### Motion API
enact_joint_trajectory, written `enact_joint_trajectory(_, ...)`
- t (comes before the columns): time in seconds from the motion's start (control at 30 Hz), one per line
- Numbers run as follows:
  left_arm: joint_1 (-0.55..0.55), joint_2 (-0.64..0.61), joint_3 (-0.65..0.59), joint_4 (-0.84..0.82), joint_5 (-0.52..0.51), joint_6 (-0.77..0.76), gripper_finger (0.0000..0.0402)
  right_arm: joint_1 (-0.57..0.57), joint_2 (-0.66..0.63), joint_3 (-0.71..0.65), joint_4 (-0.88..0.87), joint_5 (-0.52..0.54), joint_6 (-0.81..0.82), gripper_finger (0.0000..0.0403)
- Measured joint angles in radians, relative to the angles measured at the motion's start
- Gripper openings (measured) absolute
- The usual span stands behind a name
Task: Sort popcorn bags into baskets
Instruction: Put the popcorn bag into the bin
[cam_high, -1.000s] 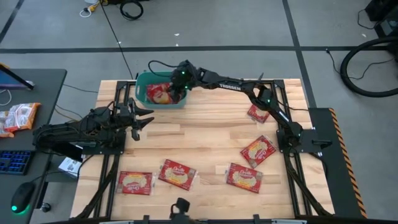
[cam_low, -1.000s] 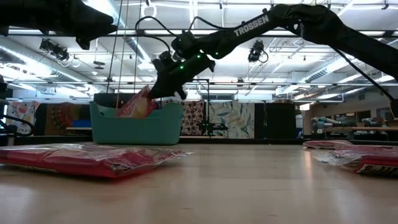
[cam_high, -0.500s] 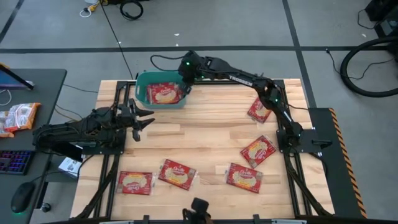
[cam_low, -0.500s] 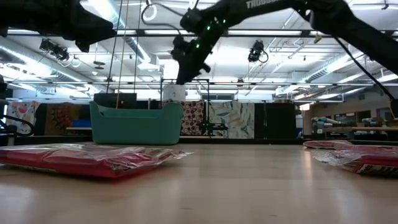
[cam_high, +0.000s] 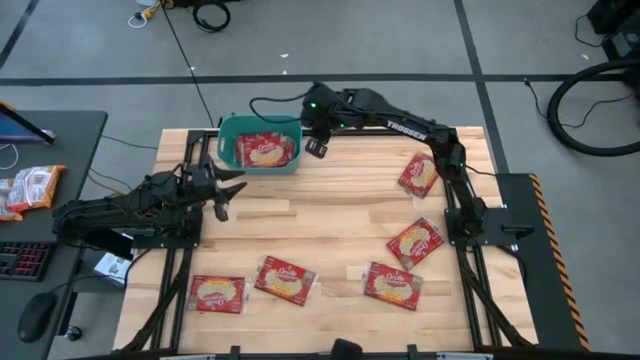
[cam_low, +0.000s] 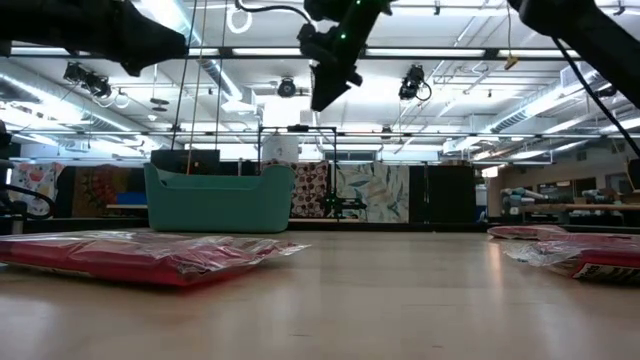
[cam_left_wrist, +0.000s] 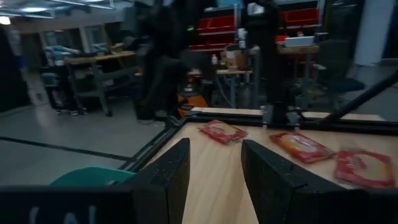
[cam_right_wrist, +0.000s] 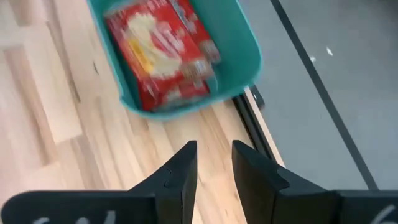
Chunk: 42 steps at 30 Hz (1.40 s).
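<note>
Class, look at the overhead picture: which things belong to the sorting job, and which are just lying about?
Job:
- teal plastic tub, holding red-orange flat packets
- five red-orange packets loose on the wooden table, such as one

Lying about:
- packets on the grey side desk
- black keyboard
- black mouse

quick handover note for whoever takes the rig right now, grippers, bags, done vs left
Right gripper: open, empty, raised just beside the teal basket.
Left gripper: open, empty, waiting at the table's left side.
Done: popcorn bags in the basket.
Left: five bags on the table, three along the near edge, two on the right side.
</note>
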<state>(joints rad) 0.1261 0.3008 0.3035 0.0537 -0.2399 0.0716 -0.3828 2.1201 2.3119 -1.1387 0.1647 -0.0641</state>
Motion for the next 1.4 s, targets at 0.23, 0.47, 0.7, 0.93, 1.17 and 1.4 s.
enact_joint_trajectory(0.23,0.000,0.001,0.000,0.040,-0.061,0.045,0.0149,0.032,-0.031,0.000,-0.231,0.155,0.082,0.0106)
enact_joint_trajectory(0.47,0.000,0.039,0.000,0.122,-0.063,0.092,0.0149,0.083,-0.031,-0.023,-0.392,0.276,0.176,0.0106)
enact_joint_trajectory(0.7,0.000,0.119,0.000,0.220,-0.063,0.151,0.0149,0.118,-0.119,-0.265,-0.350,0.295,0.248,0.0106)
enact_joint_trajectory(0.93,0.000,0.206,0.000,0.317,-0.063,0.197,0.0149,0.133,-0.358,-0.701,-0.041,0.286,0.315,0.0106)
enact_joint_trajectory(1.17,0.024,0.307,0.000,0.429,-0.063,0.246,0.0149,0.176,-0.498,-1.023,0.123,0.158,0.434,0.0106)
enact_joint_trajectory(1.4,0.080,0.396,0.000,0.514,-0.063,0.266,0.0149,0.301,-0.505,-1.147,0.141,-0.026,0.524,0.0106)
